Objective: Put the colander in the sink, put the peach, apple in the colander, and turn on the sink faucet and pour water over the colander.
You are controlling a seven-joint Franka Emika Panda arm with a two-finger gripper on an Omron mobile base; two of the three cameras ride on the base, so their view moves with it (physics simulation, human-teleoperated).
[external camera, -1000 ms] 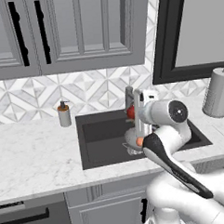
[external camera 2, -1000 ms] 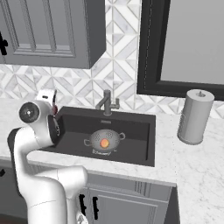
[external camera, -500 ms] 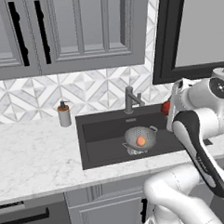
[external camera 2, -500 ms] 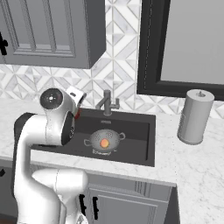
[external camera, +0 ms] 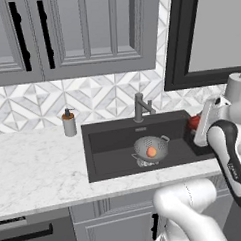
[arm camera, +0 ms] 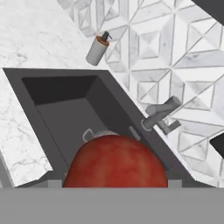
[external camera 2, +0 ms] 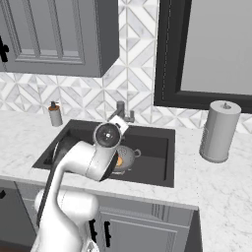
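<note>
The fingers (external camera: pixel 197 128) grasp the apple (arm camera: pixel 114 161) across its widest girth (smooth, firm, apt to roll), carrying it toward the colander (external camera: pixel 151 147), where the peach (external camera: pixel 151 151) sits.

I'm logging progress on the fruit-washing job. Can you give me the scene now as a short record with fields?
colander: in the sink, over the drain
peach: inside the colander
apple: held in the gripper, over the sink's right edge
sink faucet: behind the basin, no water running
soap bottle: on the counter, left of the sink
left to do: apple into colander, then water
</note>
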